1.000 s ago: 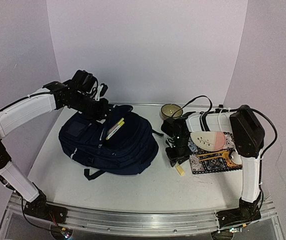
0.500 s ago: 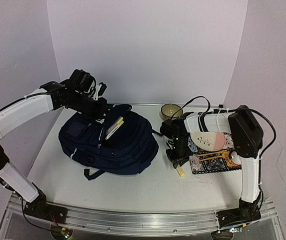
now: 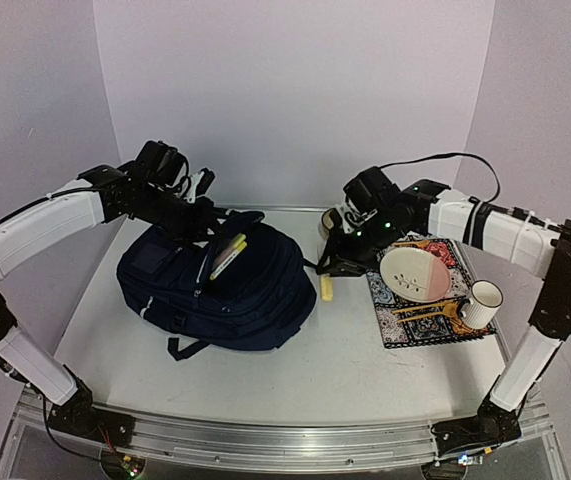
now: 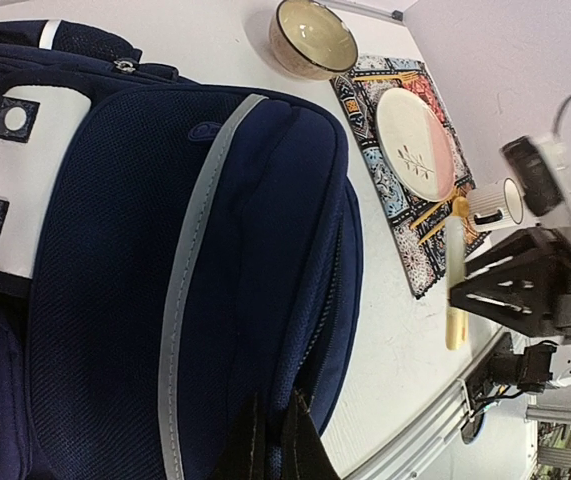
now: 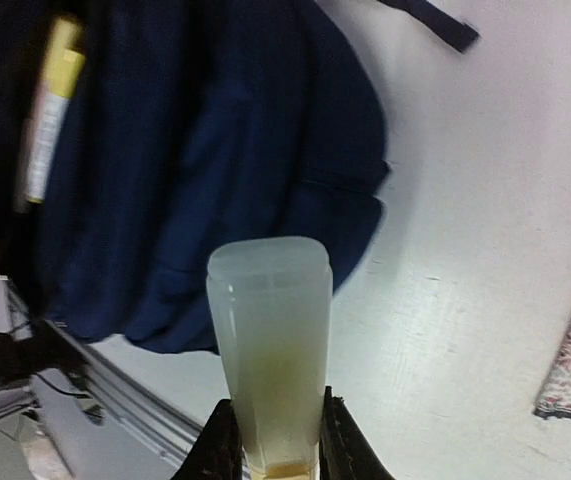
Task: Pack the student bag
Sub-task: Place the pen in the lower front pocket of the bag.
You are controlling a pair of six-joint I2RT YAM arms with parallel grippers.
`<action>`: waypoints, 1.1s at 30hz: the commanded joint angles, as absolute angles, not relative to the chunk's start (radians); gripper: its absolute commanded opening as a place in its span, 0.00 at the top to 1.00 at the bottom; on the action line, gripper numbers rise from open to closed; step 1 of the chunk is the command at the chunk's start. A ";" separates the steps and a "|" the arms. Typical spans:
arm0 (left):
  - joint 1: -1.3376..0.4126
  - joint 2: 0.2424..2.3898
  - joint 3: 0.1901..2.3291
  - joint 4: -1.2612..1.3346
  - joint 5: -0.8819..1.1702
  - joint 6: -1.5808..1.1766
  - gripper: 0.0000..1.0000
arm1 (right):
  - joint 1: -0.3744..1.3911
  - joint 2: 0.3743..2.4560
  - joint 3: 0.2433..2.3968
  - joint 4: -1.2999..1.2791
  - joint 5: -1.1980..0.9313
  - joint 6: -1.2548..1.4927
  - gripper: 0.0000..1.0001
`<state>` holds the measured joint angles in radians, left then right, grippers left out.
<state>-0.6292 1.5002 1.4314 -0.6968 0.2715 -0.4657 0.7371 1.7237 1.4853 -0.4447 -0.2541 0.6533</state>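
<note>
The student bag (image 3: 235,290) lies on the left half of the bench (image 3: 295,375), its front panel facing up and its black straps trailing toward you. It is the largest thing on the bench. Two yellow-and-white markers (image 3: 229,256) stick out of an opening near its top.

Your left end effector (image 4: 273,445) is closed on the student bag: the left wrist view shows both dark fingers pinched together on a fold of navy fabric at the bag's upper edge. From above, that arm reaches in from the left and meets the bag at its far side.

Your right end effector (image 5: 271,440) is clamped on a pale yellow highlighter (image 5: 265,340). The fingers grip its lower end, and the translucent cap points toward the wrist camera. From above, the highlighter hangs just beside the bag's right edge, between the bag and the patterned placemat (image 3: 405,325). You cannot tell from these views whether its tip touches the bench.

On the placemat sit a pink and cream plate (image 3: 415,274), a white mug (image 3: 480,303) and gold cutlery (image 3: 430,310). A brown bowl (image 4: 313,40) stands on the bench behind the mat.
</note>
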 commanded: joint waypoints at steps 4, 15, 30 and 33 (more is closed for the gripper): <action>-0.627 1.408 1.429 -0.572 0.396 -0.491 1.00 | 0.793 1.668 1.415 -0.045 -0.376 0.995 0.96; -0.682 1.396 1.448 -0.515 0.466 -0.514 1.00 | 0.874 1.894 1.576 0.215 -0.335 1.206 0.89; -0.745 1.402 1.466 -0.469 0.416 -0.529 1.00 | 0.904 1.947 1.601 0.219 -0.258 1.198 0.52; -0.745 1.420 1.467 -0.467 0.416 -0.527 1.00 | 0.903 1.902 1.570 0.171 -0.239 1.140 0.47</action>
